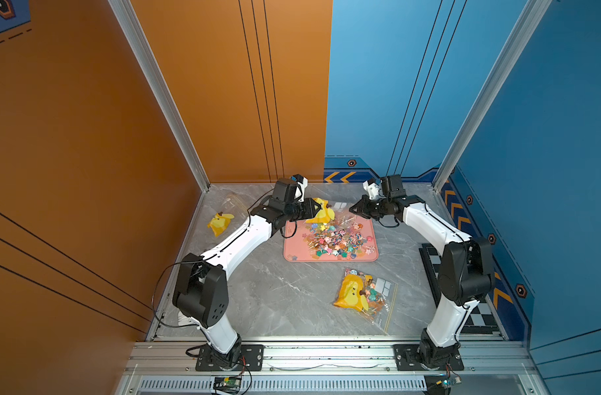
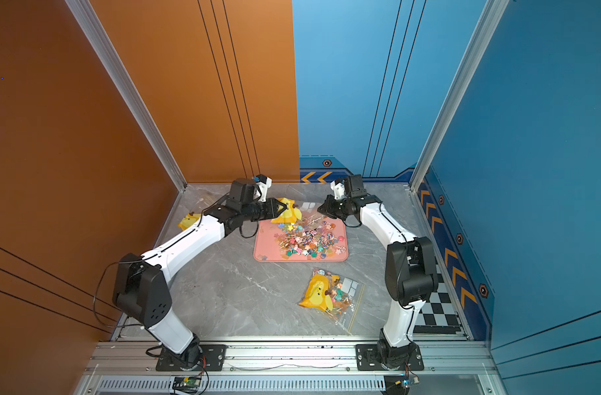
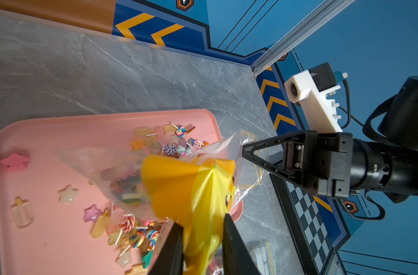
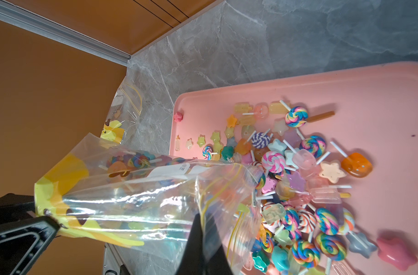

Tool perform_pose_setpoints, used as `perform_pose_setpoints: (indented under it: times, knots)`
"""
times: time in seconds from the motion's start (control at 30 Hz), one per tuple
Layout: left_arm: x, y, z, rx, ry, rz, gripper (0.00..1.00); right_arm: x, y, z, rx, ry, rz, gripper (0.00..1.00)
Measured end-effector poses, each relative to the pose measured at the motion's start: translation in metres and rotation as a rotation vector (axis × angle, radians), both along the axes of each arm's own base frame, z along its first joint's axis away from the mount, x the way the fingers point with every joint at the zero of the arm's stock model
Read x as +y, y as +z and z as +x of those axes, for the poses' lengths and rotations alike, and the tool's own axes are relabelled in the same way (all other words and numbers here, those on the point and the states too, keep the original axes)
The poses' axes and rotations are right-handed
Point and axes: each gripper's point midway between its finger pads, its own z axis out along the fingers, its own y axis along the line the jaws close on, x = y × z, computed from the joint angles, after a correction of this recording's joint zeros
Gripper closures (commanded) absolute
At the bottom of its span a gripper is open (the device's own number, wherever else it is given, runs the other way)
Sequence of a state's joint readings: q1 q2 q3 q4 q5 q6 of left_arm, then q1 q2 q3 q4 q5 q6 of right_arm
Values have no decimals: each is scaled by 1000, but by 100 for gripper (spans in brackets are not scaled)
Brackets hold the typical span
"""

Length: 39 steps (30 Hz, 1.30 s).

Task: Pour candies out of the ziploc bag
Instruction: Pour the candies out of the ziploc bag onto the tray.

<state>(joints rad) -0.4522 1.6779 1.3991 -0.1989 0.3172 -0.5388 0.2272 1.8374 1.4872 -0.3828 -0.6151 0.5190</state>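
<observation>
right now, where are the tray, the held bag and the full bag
tray (image 1: 294, 247), in a top view, bare left part
held bag (image 3: 174, 185), left wrist view, yellow print
full bag (image 1: 349, 294), in a top view, yellow print

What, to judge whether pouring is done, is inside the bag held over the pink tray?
Through the clear bag, a cluster of candies shows near its yellow end: lollipops and coloured shapes. Any behind the yellow print are hidden.

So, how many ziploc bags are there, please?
3: empty-looking bag by the orange wall; held bag, between left gripper and right gripper over the pink tray; full bag in front of it.
</observation>
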Motion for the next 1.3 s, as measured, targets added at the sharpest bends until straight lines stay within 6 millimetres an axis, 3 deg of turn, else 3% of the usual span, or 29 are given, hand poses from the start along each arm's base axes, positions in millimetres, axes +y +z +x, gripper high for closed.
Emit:
perform_pose_setpoints:
  times: [1.3]
  knots:
    - [-6,3,-1,-6,-12,-2,100,-3,-8,-3,18,-3,1,100]
